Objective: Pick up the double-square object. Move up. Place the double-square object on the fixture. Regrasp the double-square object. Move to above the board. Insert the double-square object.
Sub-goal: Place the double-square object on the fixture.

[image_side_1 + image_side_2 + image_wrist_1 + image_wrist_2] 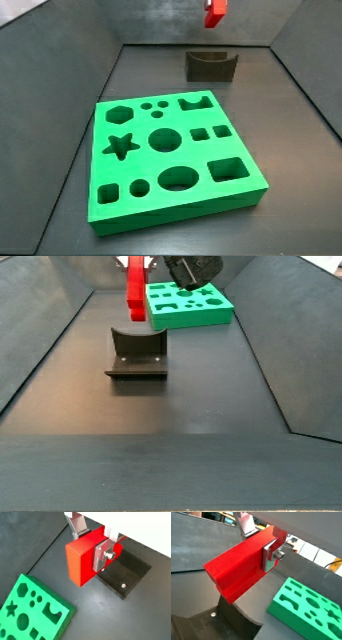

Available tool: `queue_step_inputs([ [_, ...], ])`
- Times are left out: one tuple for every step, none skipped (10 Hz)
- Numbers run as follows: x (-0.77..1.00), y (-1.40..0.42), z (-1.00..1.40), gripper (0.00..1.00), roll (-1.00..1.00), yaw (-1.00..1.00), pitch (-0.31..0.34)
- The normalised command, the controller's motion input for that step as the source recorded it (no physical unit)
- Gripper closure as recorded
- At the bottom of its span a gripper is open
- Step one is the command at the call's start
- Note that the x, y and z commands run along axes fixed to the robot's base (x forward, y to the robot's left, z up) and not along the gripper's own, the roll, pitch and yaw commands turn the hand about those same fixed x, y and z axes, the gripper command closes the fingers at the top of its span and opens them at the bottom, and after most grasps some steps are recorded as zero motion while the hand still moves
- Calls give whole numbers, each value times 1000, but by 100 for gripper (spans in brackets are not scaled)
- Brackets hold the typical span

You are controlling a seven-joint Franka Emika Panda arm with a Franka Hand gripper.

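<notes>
My gripper (pixel 91 543) is shut on the double-square object (pixel 83 559), a bright red stepped block, with one silver finger on each side, as both wrist views show (pixel 238 564). The block hangs in the air above the fixture (pixel 210 65). In a side view it shows at the upper edge (pixel 215 12), well clear of the fixture's notch. The other side view has the block (pixel 136 291) upright over the fixture (pixel 136 351), under the silver fingers. The green board (pixel 167 150) with its shaped holes lies flat on the floor, apart from the fixture.
Grey walls slope up around the dark floor on every side. The fixture's dark base plate (pixel 127 572) lies under the held block, and the board's corner (pixel 33 612) sits a short way off. The board (pixel 187 301) is behind the fixture in a side view.
</notes>
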Motion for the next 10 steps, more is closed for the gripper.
queue_step_inputs([
  [128, 133, -1000, 100, -1000, -43, 210],
  [128, 133, -1000, 100, -1000, -40, 203],
  [149, 139, -1000, 100, -999, -109, 241],
  [161, 136, -1000, 100, -844, -142, 225],
  [169, 140, -1000, 100, -633, -182, 174],
  [171, 142, -1000, 100, -522, -195, 149],
  [186, 135, -1000, 100, -274, -205, 85],
  [191, 135, -1000, 100, -220, -204, 61],
  [159, 115, -798, 100, -181, -184, 21],
  [127, 61, -649, 100, -168, -168, -1],
])
